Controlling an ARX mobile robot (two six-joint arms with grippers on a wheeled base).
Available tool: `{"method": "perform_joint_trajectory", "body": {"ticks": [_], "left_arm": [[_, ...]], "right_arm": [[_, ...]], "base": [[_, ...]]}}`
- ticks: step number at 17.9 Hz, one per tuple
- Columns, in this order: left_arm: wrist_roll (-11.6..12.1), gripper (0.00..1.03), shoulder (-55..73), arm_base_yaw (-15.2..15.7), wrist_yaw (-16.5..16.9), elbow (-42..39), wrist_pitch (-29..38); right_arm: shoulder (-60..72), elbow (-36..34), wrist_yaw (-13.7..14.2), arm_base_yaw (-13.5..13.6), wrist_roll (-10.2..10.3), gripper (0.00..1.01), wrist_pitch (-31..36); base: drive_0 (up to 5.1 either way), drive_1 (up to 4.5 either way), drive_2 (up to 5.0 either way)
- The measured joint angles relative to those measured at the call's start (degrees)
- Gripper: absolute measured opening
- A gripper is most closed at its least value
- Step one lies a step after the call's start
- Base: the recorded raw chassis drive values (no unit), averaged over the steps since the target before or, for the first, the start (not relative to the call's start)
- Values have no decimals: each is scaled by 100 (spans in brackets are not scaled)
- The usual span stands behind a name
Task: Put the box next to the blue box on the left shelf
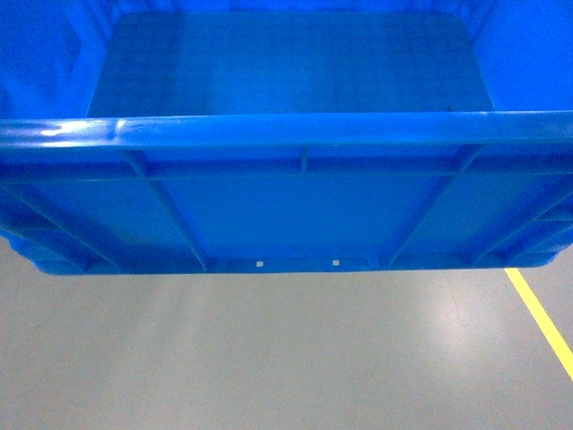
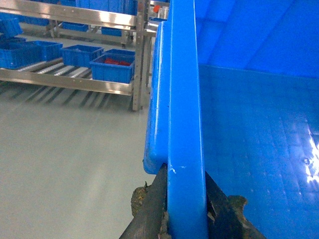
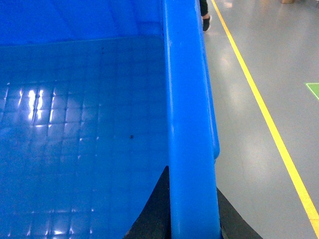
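Observation:
The box point(image 1: 286, 206), a large bright-blue open crate, hangs above the grey floor and fills the upper half of the head view; its inside is bare. My left gripper point(image 2: 187, 174) is shut on the box's left rim point(image 2: 184, 99), one dark finger on each side of the wall. At the opposite end, my right gripper point(image 3: 192, 179) is shut on the right rim point(image 3: 187, 99) in the same way. The left shelf point(image 2: 75, 82), a metal rack with roller lanes, stands across the floor in the left wrist view. Several smaller blue boxes point(image 2: 113, 69) sit on it; I cannot tell whether any of them is the task's blue box.
A yellow floor line point(image 1: 537, 309) runs along the right side, also the yellow line point(image 3: 264, 109) in the right wrist view. A person's shoe point(image 3: 207, 22) stands near it, and a green floor mark point(image 3: 314, 89) lies further right. An upper rack beam point(image 2: 75, 15) crosses above the boxes.

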Motion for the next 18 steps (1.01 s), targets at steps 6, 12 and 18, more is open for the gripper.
{"method": "perform_joint_trajectory", "body": {"ticks": [6, 12, 18], "left_arm": [[-2, 8, 0, 0, -2, 2, -15], [-2, 8, 0, 0, 0, 2, -17], [-2, 8, 0, 0, 7, 2, -11]], "right_arm": [[0, 0, 2, 2, -4, 8, -2], [0, 0, 4, 0, -4, 8, -7], [2, 4, 4, 0, -2, 8, -4]], "base": [[9, 437, -418], [6, 433, -421], [0, 427, -427]]}}
